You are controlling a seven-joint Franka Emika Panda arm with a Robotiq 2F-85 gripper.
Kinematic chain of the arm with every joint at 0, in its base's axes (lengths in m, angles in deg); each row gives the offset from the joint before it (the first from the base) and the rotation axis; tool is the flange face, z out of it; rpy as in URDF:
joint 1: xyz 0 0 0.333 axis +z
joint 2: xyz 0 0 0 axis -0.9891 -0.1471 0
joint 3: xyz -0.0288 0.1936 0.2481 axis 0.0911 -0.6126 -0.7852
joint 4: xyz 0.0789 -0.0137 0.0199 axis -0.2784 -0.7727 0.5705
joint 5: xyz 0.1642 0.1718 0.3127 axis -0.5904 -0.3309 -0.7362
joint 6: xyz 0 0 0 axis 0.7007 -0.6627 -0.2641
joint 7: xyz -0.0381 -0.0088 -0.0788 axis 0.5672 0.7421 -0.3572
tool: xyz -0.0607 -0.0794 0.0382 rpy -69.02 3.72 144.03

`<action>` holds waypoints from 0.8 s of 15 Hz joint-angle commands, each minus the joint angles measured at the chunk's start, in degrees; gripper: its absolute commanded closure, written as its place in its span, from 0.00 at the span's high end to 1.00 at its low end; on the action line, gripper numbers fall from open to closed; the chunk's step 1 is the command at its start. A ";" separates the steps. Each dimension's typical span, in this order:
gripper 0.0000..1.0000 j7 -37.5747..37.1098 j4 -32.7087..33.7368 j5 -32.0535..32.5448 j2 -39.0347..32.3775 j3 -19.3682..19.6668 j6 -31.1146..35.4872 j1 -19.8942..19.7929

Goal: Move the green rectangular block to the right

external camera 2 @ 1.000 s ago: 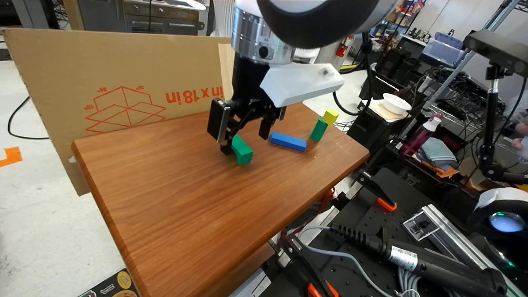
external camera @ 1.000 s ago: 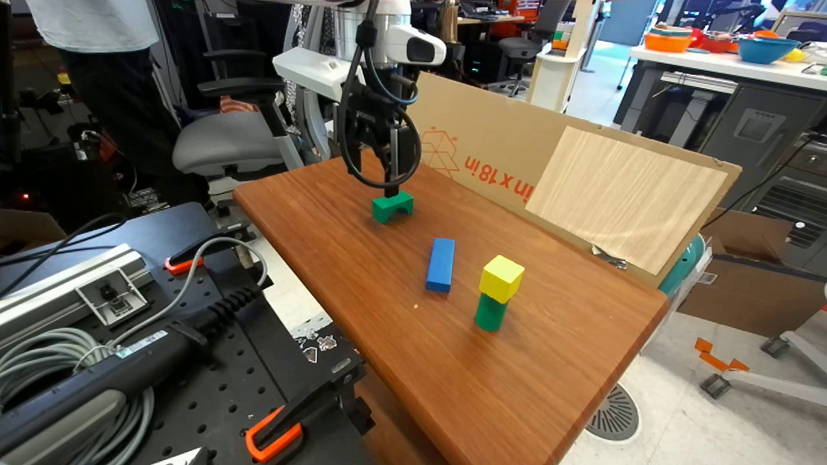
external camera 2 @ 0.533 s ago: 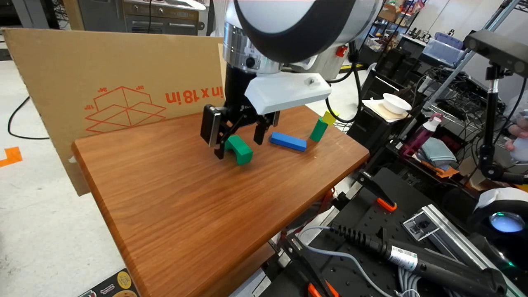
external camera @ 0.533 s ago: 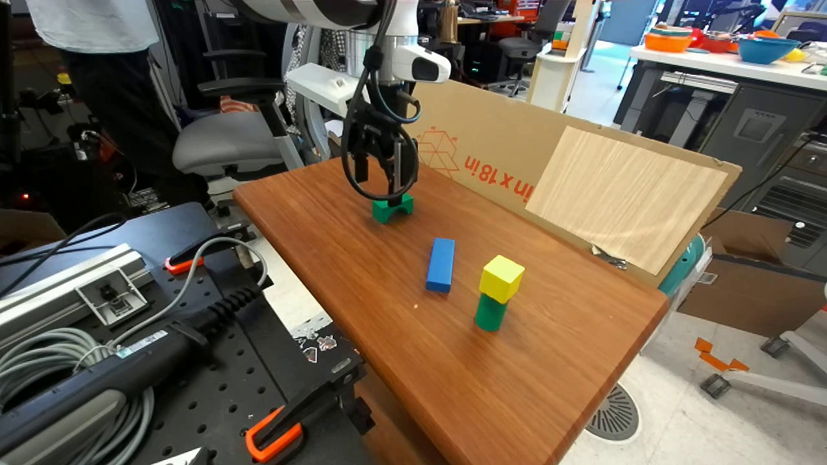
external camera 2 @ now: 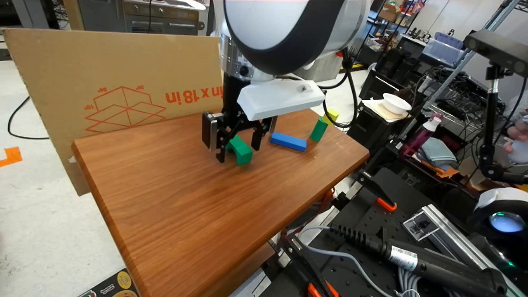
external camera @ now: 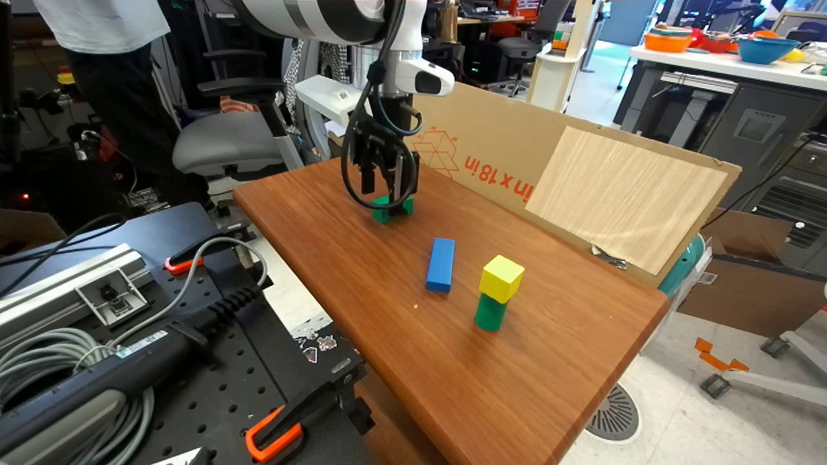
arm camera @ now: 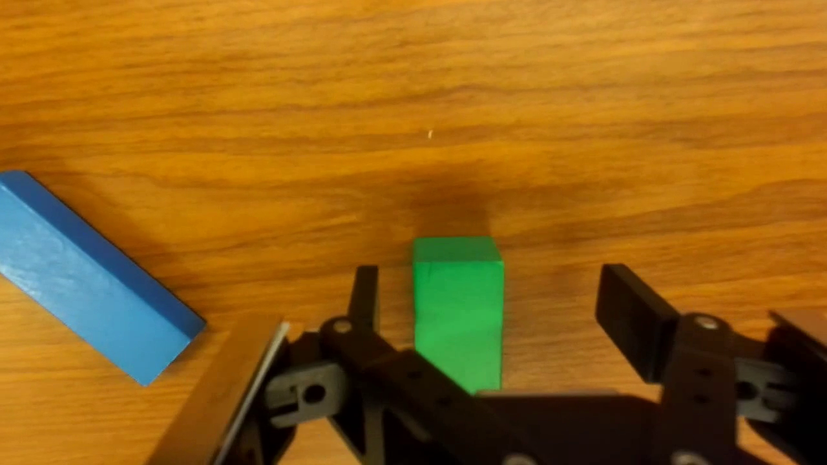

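Note:
The green block (external camera 2: 245, 156) lies on the wooden table and shows a cut-out on its underside in an exterior view. It is partly hidden behind the gripper in an exterior view (external camera: 381, 216). My gripper (external camera 2: 238, 151) is open, pointing down, low over the block, with one finger on each side of it. In the wrist view the block (arm camera: 459, 310) stands between the open fingers, nearer the left finger (arm camera: 366, 294) and well apart from the right finger (arm camera: 630, 316). Its near end is hidden under the gripper body.
A blue block (external camera: 440, 265) lies a short way off and also shows in the wrist view (arm camera: 90, 278). A yellow cube (external camera: 502, 279) sits on a green cylinder (external camera: 491, 313) farther along the table (external camera: 549, 368). A cardboard sheet (external camera 2: 123, 74) stands along one table edge.
My gripper has come down and shifted over the green block, its fingers now lower on either side of it. The gripper has started to close. The blocks have not moved.

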 commanded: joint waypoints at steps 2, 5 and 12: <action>0.48 -0.95 1.89 0.15 -1.10 1.61 -1.62 1.73; 0.24 -0.43 1.38 -0.01 -0.22 1.38 -1.75 1.53; 0.09 5.43 -1.78 -1.65 4.82 -0.91 -2.50 -1.26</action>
